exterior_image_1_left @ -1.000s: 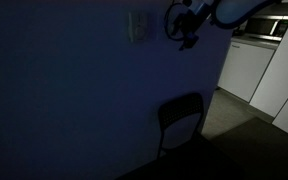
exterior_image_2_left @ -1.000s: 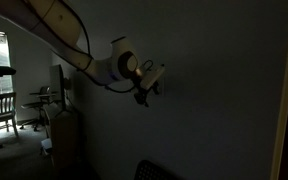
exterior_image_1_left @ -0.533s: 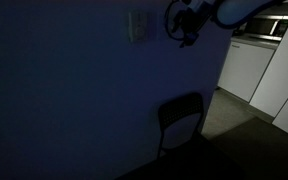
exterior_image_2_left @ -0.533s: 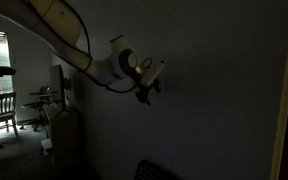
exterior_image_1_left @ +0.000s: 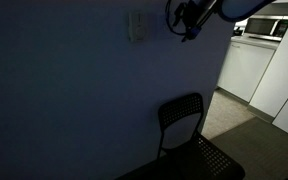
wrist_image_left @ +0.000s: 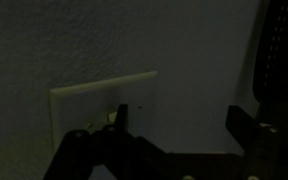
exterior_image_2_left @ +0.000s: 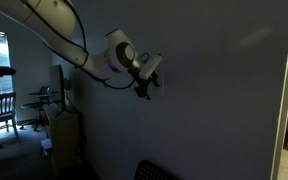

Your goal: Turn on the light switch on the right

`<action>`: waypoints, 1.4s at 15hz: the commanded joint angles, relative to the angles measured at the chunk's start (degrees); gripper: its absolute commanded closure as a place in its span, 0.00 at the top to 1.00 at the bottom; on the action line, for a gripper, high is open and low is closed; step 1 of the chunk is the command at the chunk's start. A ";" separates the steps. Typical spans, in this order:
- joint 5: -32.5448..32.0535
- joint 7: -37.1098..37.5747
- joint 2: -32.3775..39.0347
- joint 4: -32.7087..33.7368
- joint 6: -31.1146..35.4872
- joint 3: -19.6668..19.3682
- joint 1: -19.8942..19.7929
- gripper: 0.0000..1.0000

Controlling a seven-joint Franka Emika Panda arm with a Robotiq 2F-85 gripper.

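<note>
Pale switch plate [exterior_image_1_left: 137,26] is mounted high on the wall [exterior_image_1_left: 64,90] in an exterior view, with the claw [exterior_image_1_left: 187,18] just beside it. Wrist view: plate centre-left. Claw spread or closed: spread.

**No readable writing**

No text, label, brand, number or sign can be read in any view; the room is too dark. The light switch plate [wrist_image_left: 104,105], at about 7 o'clock in the wrist view, shows no legible marking.
</note>
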 commanded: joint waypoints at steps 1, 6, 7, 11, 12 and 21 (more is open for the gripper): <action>-2.54 0.38 -1.25 2.48 -0.07 -0.60 0.37 1.00; -1.81 1.67 -1.63 1.49 -3.91 -0.35 0.78 1.00; -1.87 2.26 -2.01 1.21 -5.12 -0.25 1.05 1.00; -2.99 5.18 -5.54 -1.69 -13.03 0.74 3.04 1.00; -3.41 6.43 -6.70 -2.54 -14.96 1.02 3.62 1.00; -1.86 6.65 -9.40 -4.27 -22.24 3.73 4.78 1.00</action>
